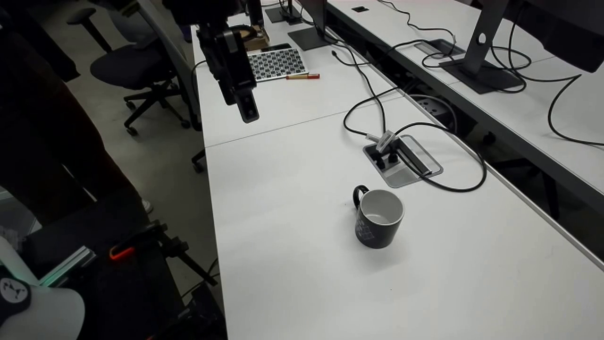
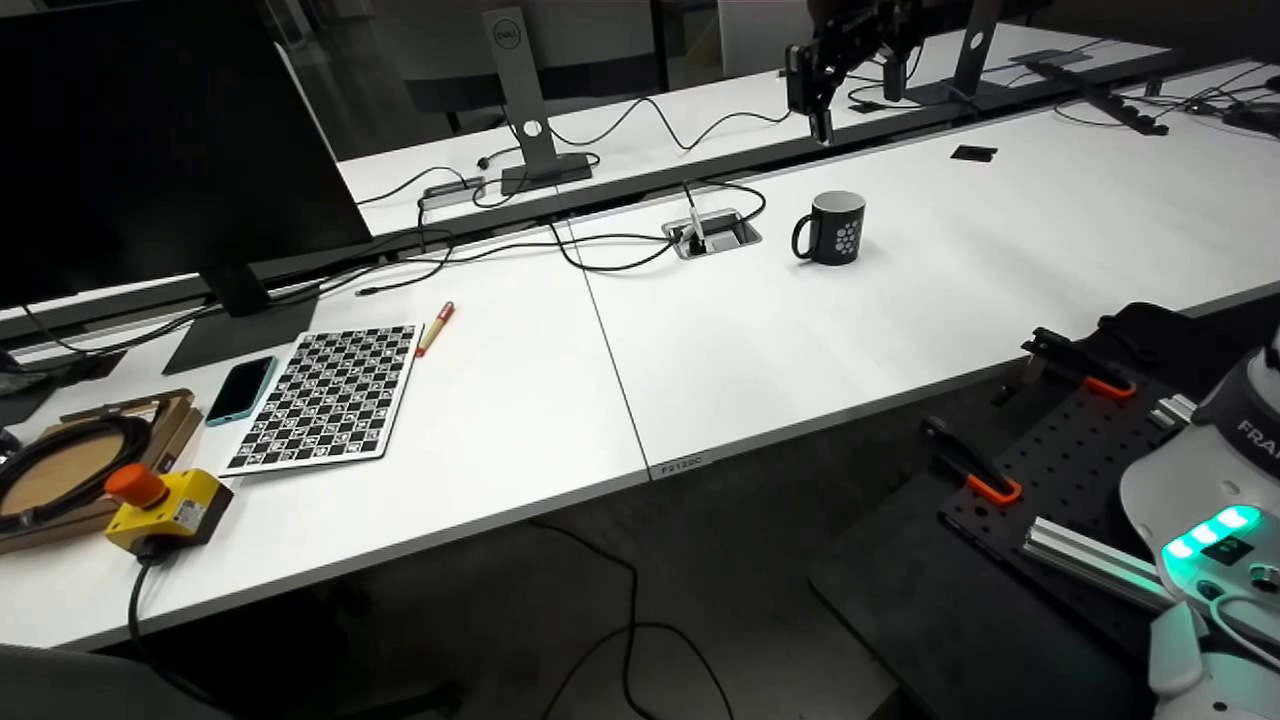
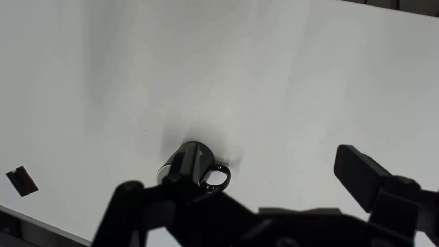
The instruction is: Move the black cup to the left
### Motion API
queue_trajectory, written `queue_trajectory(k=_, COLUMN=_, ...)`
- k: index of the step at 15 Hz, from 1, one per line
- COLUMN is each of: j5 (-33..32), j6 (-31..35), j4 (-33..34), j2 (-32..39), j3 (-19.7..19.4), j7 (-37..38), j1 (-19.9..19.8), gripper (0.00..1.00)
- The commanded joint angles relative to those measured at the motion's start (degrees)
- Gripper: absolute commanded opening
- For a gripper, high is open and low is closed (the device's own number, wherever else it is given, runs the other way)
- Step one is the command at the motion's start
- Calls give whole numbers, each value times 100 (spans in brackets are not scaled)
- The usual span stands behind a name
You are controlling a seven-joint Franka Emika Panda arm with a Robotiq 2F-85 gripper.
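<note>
While my gripper (image 3: 270,171) hangs higher than the cable box (image 2: 722,240), its fingers (image 3: 360,176) spread wide, the black cup (image 2: 836,232) stands upright on the table (image 2: 760,340), near that box and, in an exterior view, to its right; a checkered board (image 2: 330,395) lies well left of the box.

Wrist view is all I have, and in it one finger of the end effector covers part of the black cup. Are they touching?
Observer: No. In both exterior views the end effector hangs in the air, with a clear gap between it and the black cup.

Operator: Good. Anything close to the cup that I can't see?

Observer: Yes, a cable box set into the white table, roughly on the side of the cup's handle but apart from it.
</note>
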Motion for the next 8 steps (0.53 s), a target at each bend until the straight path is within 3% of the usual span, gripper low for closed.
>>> queue_trajectory(k=1, j5=-388, j6=300, j4=112, j2=349, j3=-105, j7=383, j1=-171, gripper=100)
queue_trajectory(k=8, j5=-721, j6=653, j4=471, j2=1214, j3=-421, j7=1325, j1=-467, gripper=100)
